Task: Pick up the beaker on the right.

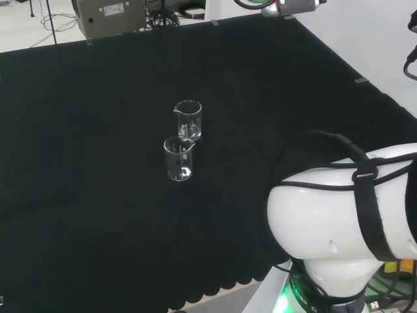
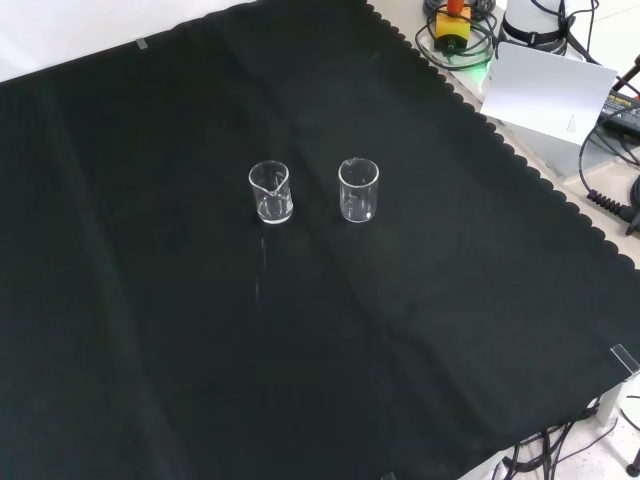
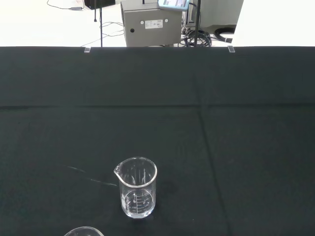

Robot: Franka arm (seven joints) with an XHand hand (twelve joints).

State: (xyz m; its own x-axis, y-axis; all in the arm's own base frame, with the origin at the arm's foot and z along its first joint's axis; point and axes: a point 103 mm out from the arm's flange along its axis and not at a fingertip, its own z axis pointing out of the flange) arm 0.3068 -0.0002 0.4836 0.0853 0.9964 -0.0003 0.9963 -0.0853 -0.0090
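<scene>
Though set side by side at the upper middle of the front view, stood one behind the other in the head view, left of centre: right beaker [image 2: 358, 189] and left beaker [image 2: 270, 192], near each other but not touching. Took the right one of the front view as the target, though with left and right swapping between views could not be sure. Matched it to the nearer, lower glass in the head view [image 1: 179, 158], and to the rim just cut off at the lower left edge of the wrist view [image 3: 83, 231]. Could not tell how the hand was set, but it had hold of nothing. Judged by the white arm link [image 1: 339, 215] at the head view's lower right, lay up and to the left of the arm, well apart from it, nearer than its twin. Stood upright, long axis vertical, mouth up, so likely best taken from the side, clear of the neighbour. Clear glass, thin-walled, cylindrical, with a small pouring lip and faint printed marks; apparently empty. Rested on matte black cloth [image 2: 150, 330], lightly creased, scalloped along one edge.
</scene>
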